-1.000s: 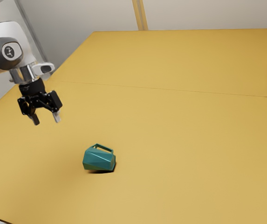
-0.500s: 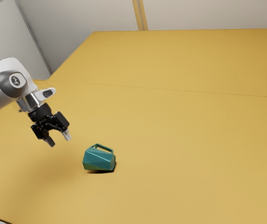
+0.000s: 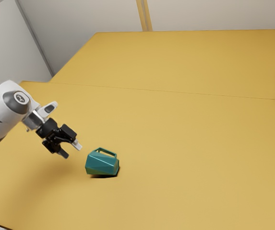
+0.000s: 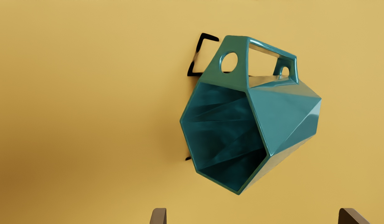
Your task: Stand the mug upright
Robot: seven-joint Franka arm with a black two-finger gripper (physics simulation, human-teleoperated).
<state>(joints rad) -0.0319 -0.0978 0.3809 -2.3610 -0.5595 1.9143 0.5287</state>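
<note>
My gripper [image 3: 73, 151] hangs above the table, a short way from the mug toward the exterior view's left, its two fingers spread with nothing between them. The teal faceted mug [image 3: 101, 164] lies on its side, its handle toward the exterior view's upper side. In the wrist view the mug [image 4: 285, 115] shows its dark open mouth facing my hand, and the angular handle stands off its side. Both fingertips of the gripper [image 4: 252, 216] are far apart there, with the mug beyond them and untouched.
A wide yellow table [image 3: 190, 158] bears the mug. Behind it lies another yellow surface [image 3: 185, 62], past a thin seam. Pale walls [image 3: 214, 14] rise beyond the far edge, and a table corner shows at the exterior view's lower left.
My hand has come down and toward the exterior view's right, closer to the mug, and has tilted. The mug lies where it was, and the fingers remain apart.
</note>
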